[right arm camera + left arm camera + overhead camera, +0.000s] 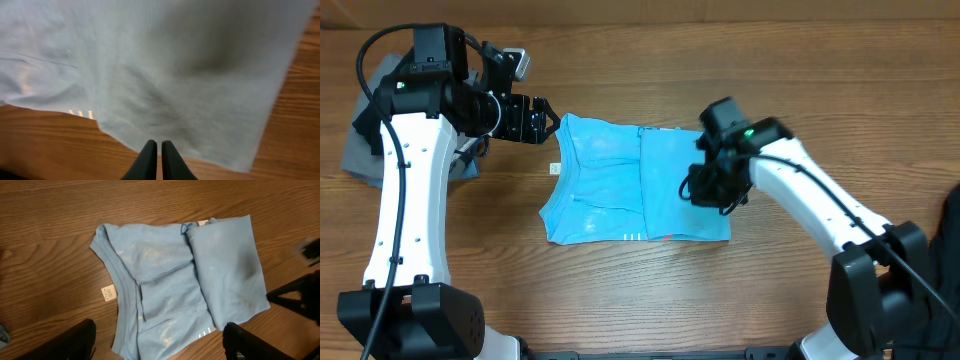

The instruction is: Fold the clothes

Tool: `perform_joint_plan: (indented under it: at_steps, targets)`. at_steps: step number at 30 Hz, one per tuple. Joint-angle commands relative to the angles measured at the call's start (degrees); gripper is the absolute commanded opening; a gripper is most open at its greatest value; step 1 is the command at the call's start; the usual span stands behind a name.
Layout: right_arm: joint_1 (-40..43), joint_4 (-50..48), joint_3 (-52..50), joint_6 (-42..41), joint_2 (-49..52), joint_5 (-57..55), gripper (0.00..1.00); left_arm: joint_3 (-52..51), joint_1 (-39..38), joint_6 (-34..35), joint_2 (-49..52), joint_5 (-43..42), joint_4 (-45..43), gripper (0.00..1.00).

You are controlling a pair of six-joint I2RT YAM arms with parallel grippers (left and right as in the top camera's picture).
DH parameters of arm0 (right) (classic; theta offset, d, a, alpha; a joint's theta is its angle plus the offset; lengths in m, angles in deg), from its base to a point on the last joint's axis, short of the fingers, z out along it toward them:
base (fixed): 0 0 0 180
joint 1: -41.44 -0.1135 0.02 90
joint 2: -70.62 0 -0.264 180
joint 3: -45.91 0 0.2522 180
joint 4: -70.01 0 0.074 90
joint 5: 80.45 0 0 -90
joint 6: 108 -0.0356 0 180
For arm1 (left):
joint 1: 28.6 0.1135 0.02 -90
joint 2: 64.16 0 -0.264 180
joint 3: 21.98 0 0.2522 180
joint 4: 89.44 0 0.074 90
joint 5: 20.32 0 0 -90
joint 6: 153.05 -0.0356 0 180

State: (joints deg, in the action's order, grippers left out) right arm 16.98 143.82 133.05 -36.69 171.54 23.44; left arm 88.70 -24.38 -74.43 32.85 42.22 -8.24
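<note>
Wood surface [620, 300] carried everything. Light blue T-shirt [605, 190] lay mid-surface, partly folded: right panel lapped over the middle, collar toward the left arm. Grey garment [360, 160] sat bunched at the far left, partly hidden behind the left arm. Left gripper [550, 125] hung just off the shirt's collar corner, jaws wide, nothing held. Right gripper [156, 145] was over the folded panel near its edge, jaws pressed together, no cloth visible between them. Small white tag [108, 293] lay on the wood beside the collar.
</note>
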Motion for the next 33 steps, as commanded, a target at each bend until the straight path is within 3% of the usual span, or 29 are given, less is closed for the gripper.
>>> perform_joint_plan:
  at_steps: [1,6,10,19,23,29,33]
  targets:
    - [-2.1,-4.3,-4.8,0.0,1.4,-3.5,0.08,1.6,0.2,-0.6,-1.7,-1.1,0.2,0.84]
    - [-4.0,-10.0,-8.3,-1.7,3.7,7.4,0.06,1.6,0.3,-0.6,-1.7,-1.0,0.6,0.85]
    - [-6.9,-12.4,-8.1,7.6,3.8,22.8,0.05,1.6,0.3,-0.6,-1.7,-0.4,0.8,0.93]
    - [-6.3,-7.9,-3.5,0.9,-5.4,5.7,0.04,-2.7,0.4,1.2,-1.7,5.6,1.7,1.00]
    - [-3.5,-8.8,-3.1,-5.0,-9.0,2.0,0.06,-9.6,0.4,2.7,-1.5,6.1,-3.3,1.00]
    - [1.0,-12.3,-3.3,-11.6,-7.4,-0.3,0.07,-18.3,1.2,3.8,1.1,4.5,-10.5,1.00]
    - [1.4,-13.7,-3.4,-11.9,-4.8,-0.3,0.07,-19.4,2.5,0.3,5.6,0.5,-11.9,1.00]
